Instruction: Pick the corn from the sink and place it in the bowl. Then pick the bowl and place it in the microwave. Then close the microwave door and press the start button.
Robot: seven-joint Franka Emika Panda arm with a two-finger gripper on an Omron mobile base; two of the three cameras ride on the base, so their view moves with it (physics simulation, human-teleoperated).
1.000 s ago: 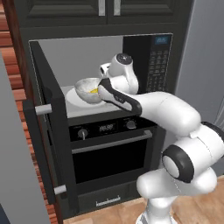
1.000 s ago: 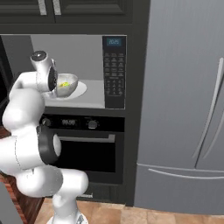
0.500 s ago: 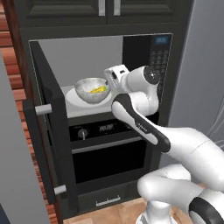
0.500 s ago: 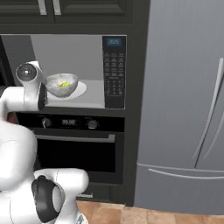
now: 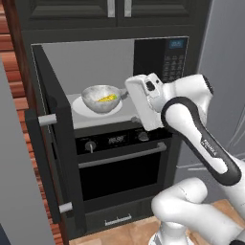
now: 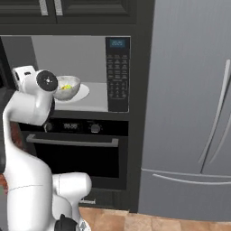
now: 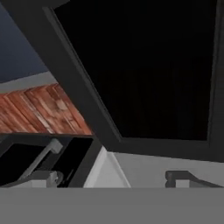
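Microwave [image 5: 158, 57] interior — one bowl [image 5: 101, 98], one corn [image 5: 108, 98] inside; fingers [image 7: 46, 176] spread, empty.

yellow corn [image 5: 107, 98], mottled grey-white bowl [image 5: 98, 100]

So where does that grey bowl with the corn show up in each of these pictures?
Left base view: the bowl sits left of centre, on the white plate inside the microwave.
Right base view: the bowl is at upper left, partly behind the robot's hand.
Hand view: no bowl in it.
Shared landmark: the microwave's keypad panel, right of the bowl.
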